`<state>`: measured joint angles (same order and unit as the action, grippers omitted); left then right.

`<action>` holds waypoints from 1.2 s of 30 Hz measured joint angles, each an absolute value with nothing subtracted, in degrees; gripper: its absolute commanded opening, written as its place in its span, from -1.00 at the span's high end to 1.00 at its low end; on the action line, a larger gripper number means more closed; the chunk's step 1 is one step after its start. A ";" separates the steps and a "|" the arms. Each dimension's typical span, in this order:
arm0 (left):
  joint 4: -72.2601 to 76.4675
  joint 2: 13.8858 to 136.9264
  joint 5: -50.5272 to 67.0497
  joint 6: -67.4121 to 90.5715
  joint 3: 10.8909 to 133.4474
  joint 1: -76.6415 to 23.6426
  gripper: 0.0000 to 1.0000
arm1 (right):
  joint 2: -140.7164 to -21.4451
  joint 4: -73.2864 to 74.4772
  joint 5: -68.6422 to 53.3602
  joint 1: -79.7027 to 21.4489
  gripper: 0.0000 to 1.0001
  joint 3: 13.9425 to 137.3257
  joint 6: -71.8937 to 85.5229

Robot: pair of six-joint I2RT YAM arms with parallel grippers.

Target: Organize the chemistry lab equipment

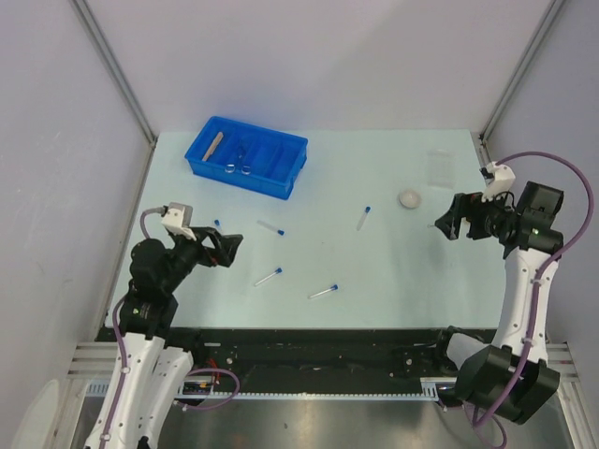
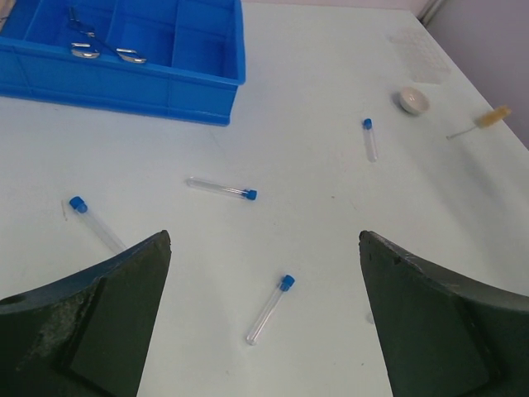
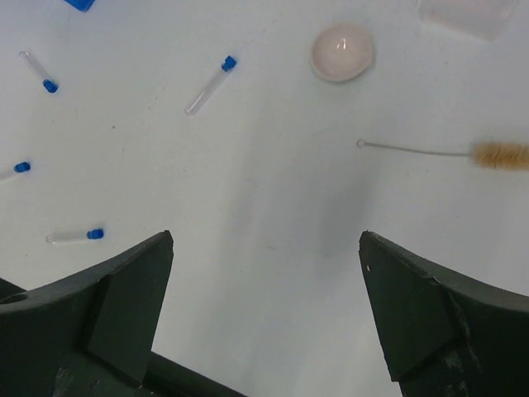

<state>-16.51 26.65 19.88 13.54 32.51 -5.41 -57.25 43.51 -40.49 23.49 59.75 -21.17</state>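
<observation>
Pale blue-green table (image 1: 393, 271) between plain white walls. At back left, large blue compartmented plastic bin (image 1: 262, 181) holding metal scissor-handled tongs (image 2: 99, 48) and flat wooden stick (image 1: 215, 145) in separate compartments. Scattered mid-table, five small clear blue-capped tubes (image 1: 271, 227), all lying flat, apart from one another. Toward far right, small white round dish (image 3: 342, 52), clear tube rack (image 1: 440, 166) beyond it, thin brown-ended wire tool (image 3: 446, 151) lying near. Left hand (image 1: 229, 250) spread wide, empty, near the leftmost tube. Right hand (image 1: 445, 225) likewise spread, empty, near the dish
</observation>
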 measured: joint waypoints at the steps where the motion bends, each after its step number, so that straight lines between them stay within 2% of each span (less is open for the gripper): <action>1: -16.67 26.52 19.94 13.54 32.47 -6.02 -0.99 | -58.61 44.10 -40.27 23.49 -0.99 60.12 -20.67; 16: -18.00 29.71 19.62 13.56 32.25 -7.62 -1.00 | -76.07 41.12 -41.39 21.34 -0.95 62.81 -14.70; 20: -18.63 31.03 18.41 13.54 32.25 -7.66 -1.00 | -83.66 36.53 -39.27 16.78 -0.69 63.29 -12.01; 22: -18.87 31.51 17.78 13.54 32.25 -7.66 -0.99 | -87.92 33.95 -37.54 14.70 -0.64 64.49 -9.69; 25: -19.18 31.92 16.91 13.52 32.25 -7.66 -1.00 | -94.61 30.63 -34.46 12.95 -0.43 67.33 -5.87; 26: -19.22 32.03 16.69 13.52 32.25 -7.66 -1.00 | -96.84 29.74 -33.54 12.73 -0.24 68.55 -4.86; 29: -19.42 32.23 16.23 13.52 32.25 -7.66 -0.99 | -103.61 27.03 -31.81 12.99 -0.05 72.29 -1.19; 36: -19.27 31.88 15.73 13.52 32.23 -7.66 -1.00 | -115.68 24.91 -31.51 13.54 0.09 79.99 4.10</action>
<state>-19.27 31.88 15.73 13.52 32.23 -7.66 -115.68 24.91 -31.51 13.54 79.99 4.10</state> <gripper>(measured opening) 0.996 0.493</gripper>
